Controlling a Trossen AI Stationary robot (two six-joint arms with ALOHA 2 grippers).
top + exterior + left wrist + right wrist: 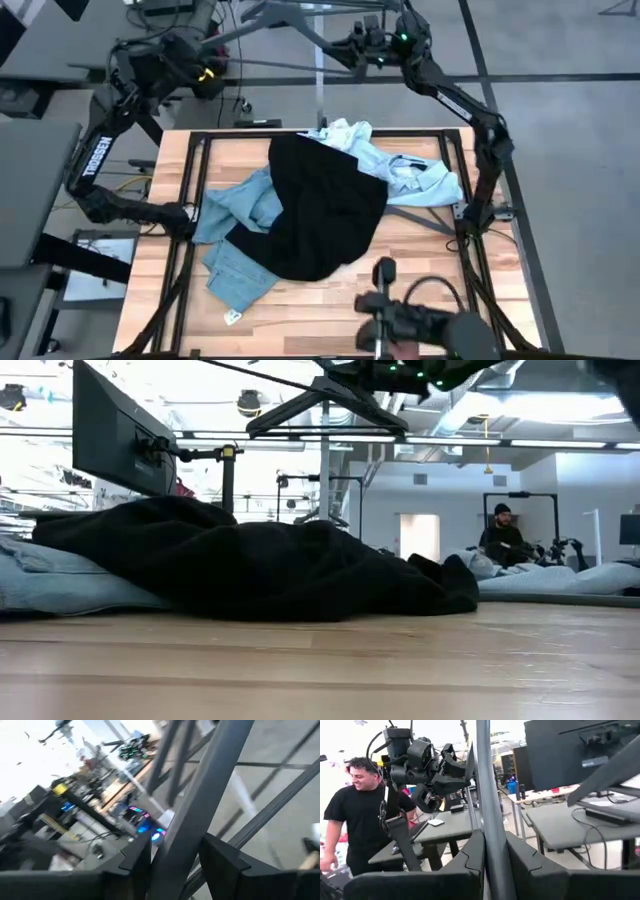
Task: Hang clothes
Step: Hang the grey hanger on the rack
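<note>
The clothes lie heaped on the wooden table. A black t-shirt is on top, over light blue jeans to its left and a pale collared shirt at the far right. Both arms are raised beyond the table's far edge, holding a big grey hanger, which also shows high up in the low view. My left gripper is shut on one of its bars, and my right gripper on another. My left gripper pinches a flat grey bar of the hanger between its two fingers, which lie across the bar. The hanger is up in the air, clear of the table. Which end of the hanger this is cannot be told. My right gripper pinches a narrow grey bar of the hanger between its two fingers, one finger on each side. The fingers lie across the bar. The hanger hangs in the air beyond the table's far edge.
A thin upright pole stands at the far edge's middle. Black frame rails run along the table's sides. A dark hand-held control arm is at the near edge. A person stands behind the left arm; another sits far back.
</note>
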